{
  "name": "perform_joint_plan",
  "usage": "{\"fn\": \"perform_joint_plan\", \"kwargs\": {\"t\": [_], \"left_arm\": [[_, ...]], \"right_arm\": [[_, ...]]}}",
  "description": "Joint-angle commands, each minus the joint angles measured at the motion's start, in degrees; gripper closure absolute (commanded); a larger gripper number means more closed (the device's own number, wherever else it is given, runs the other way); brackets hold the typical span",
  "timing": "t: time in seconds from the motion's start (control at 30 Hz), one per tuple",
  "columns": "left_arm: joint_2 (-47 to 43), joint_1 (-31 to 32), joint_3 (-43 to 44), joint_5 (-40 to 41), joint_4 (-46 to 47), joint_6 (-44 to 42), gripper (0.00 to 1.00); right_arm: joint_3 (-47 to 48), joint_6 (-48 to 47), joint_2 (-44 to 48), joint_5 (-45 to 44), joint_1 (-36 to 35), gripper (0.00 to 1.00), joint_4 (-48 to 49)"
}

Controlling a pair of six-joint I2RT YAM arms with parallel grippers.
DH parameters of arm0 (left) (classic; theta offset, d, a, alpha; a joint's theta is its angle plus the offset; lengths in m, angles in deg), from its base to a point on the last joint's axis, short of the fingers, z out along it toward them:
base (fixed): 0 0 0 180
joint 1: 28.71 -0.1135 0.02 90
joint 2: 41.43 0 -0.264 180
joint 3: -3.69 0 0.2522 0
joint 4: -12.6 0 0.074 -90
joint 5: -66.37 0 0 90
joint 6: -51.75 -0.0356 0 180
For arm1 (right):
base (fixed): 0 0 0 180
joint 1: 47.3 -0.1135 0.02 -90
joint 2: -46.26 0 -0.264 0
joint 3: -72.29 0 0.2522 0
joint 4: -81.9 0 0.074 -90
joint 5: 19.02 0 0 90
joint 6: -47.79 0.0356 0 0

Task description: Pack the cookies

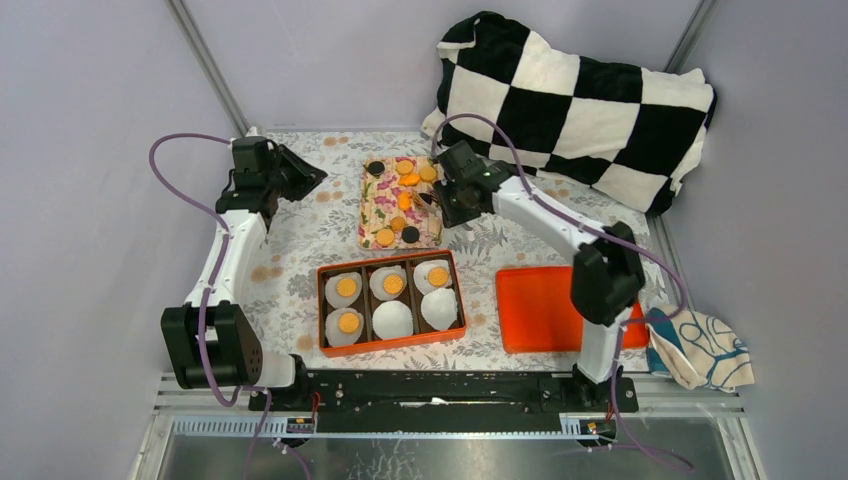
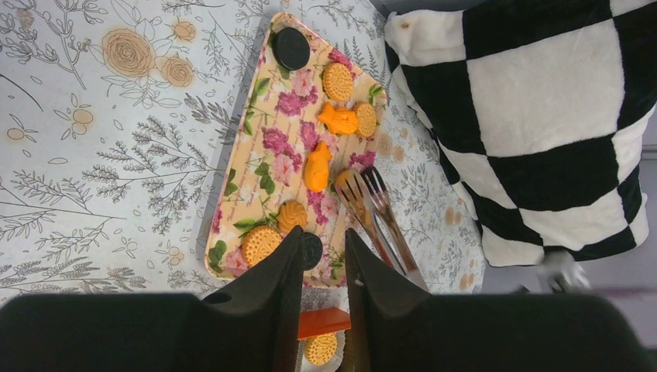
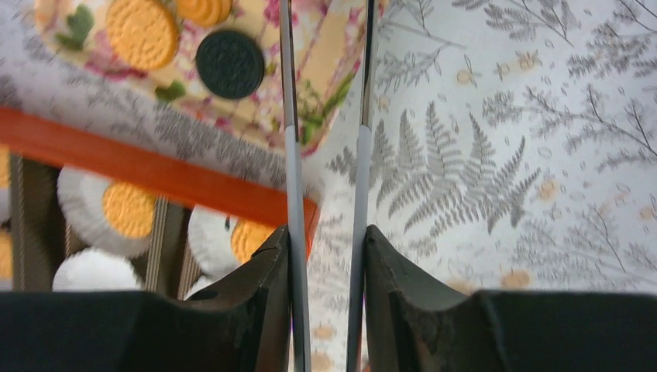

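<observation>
Picking off the tray is the step you're on, I'd say. Your right gripper is clamped on the tongs. Their forked tips sit slightly apart over the floral tray, right at an orange cookie, though I can't tell if it's actually pinched. The rest of the cookies lie loose on that tray. Four more sit in paper cups in the orange box just in front of it, and the empty cups are near row, middle and right. Your left gripper hangs off to the tray's left, jaws a bit apart, holding nothing. Next move probably wants a firm squeeze on one cookie, a clean lift, then a carry to a bare cup without clipping the box wall.
</observation>
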Motion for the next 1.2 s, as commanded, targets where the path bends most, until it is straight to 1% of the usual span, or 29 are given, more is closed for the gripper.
{"fn": "perform_joint_plan", "kwargs": {"t": [0.0,0.07,0.17,0.3,0.33,0.47,0.6,0.83,0.87,0.9,0.97,1.0,1.1,1.17], "left_arm": [[-0.19,0.34,-1.11,-0.13,2.09,0.26,0.70],[0.14,0.39,-1.27,0.14,1.97,0.34,0.71],[0.69,0.52,-1.41,0.28,1.95,0.44,0.71],[0.94,1.15,-1.34,0.29,1.95,0.44,0.72],[0.93,1.24,-1.27,0.36,1.95,0.36,0.72],[0.39,2.11,-1.30,0.61,1.97,0.35,0.72],[-0.36,2.85,-1.37,0.69,1.95,0.39,0.71],[-1.59,3.12,-1.30,1.33,1.48,0.09,0.71],[-1.64,3.16,-1.27,1.42,1.35,0.09,0.71],[-1.55,3.09,-1.18,1.37,1.30,0.02,0.70],[-1.36,3.17,-0.97,0.93,1.28,-0.32,0.70],[-1.29,3.17,-0.77,0.69,1.21,-0.58,0.69],[-1.41,3.17,-0.54,0.64,1.24,-0.83,0.68],[-1.54,3.17,-0.41,0.64,1.21,-0.96,0.67]], "right_arm": [[-3.24,-1.11,15.86,4.63,-2.01,1.00,0.07],[-5.46,-1.80,20.05,5.13,-4.51,1.00,-1.68],[-9.19,-1.65,25.76,5.07,-10.53,1.00,-3.73],[-13.40,0.70,29.62,7.71,-18.69,1.00,-5.86],[-14.60,1.16,30.58,7.85,-21.25,1.00,-5.97],[-17.14,3.05,32.26,6.97,-27.35,1.00,-7.69],[-18.62,4.78,31.97,5.20,-30.12,1.00,-10.32],[-21.12,5.62,31.91,5.09,-30.66,0.98,-10.78],[-20.94,5.62,31.54,5.14,-30.66,0.95,-11.11],[-20.75,5.73,30.98,4.89,-30.66,0.85,-11.59],[-20.52,5.84,30.39,4.44,-30.66,0.75,-11.97],[-20.43,5.88,30.28,4.01,-30.66,0.67,-11.99],[-20.06,5.86,30.24,3.56,-30.66,0.56,-11.66],[-19.62,5.89,30.25,3.55,-30.66,0.51,-11.74]]}}
